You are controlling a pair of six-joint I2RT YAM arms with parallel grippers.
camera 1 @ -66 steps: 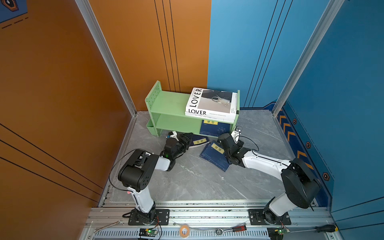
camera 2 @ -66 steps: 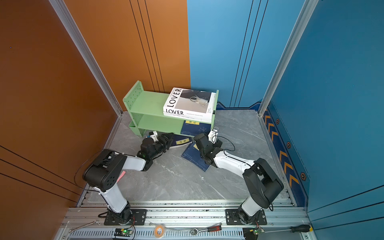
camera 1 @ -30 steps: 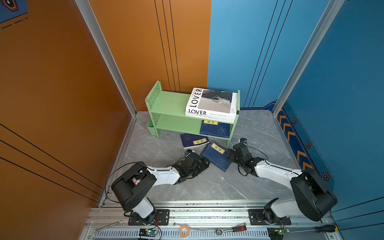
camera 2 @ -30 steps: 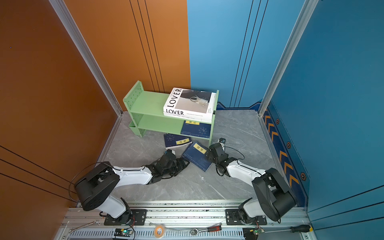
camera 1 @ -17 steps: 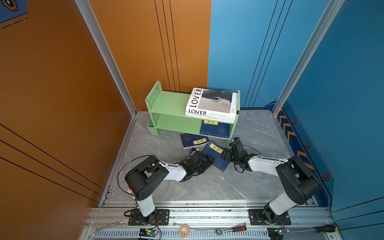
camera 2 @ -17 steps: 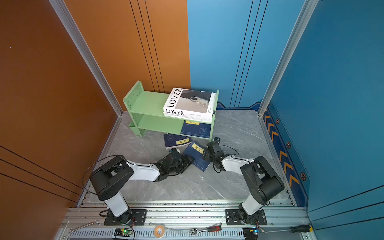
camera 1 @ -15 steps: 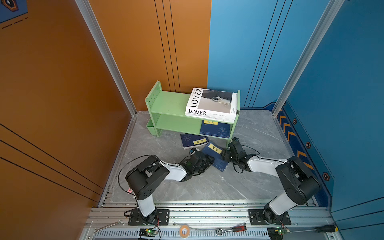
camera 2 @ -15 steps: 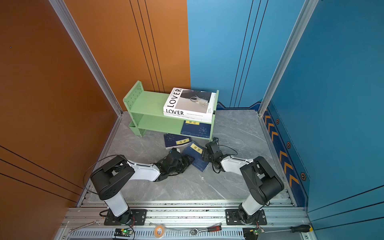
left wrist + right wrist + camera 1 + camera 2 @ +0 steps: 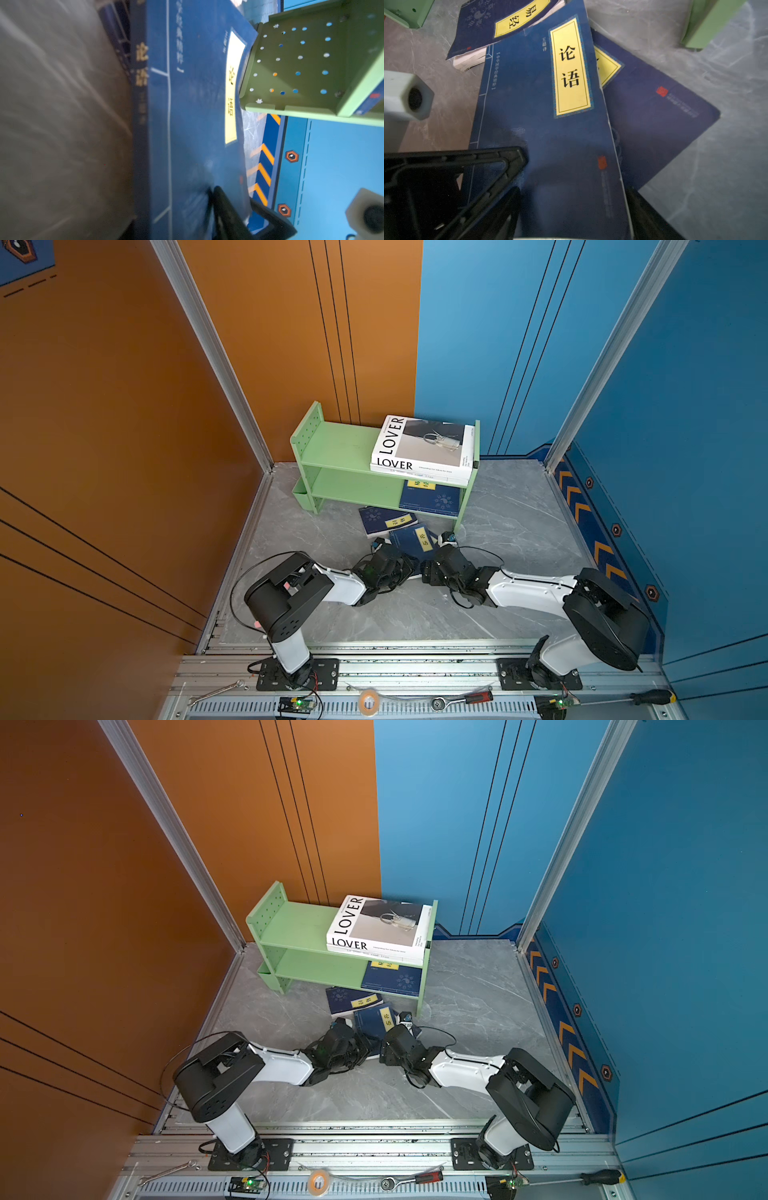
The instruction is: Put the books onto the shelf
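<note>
In both top views the shelf [image 9: 340,448] is standing at the back edge of the grey surface [image 9: 374,614]. The LOVER book [image 9: 419,443] is lying at the right end of its upper board, on a second white book [image 9: 415,477], and the shelved navy book [image 9: 432,497] is lying on the lower board under them. In front of the shelf the flat navy book [image 9: 386,520] is resting on the surface. The tilted navy book [image 9: 415,541] is lying just beside it, with its near end between the left gripper [image 9: 405,562] and the right gripper [image 9: 428,566].

In the left wrist view one finger [image 9: 224,207] is lying on the cover of the tilted navy book [image 9: 197,124]. The other finger is hidden, so I cannot tell if they are clamping it.

In the right wrist view the fingers [image 9: 467,176] are standing wide apart around the near end of the tilted navy book [image 9: 550,135] — one over the cover, one at its edge. This book is overlapping a lower navy book [image 9: 654,114], which is lying flat on the surface.
</note>
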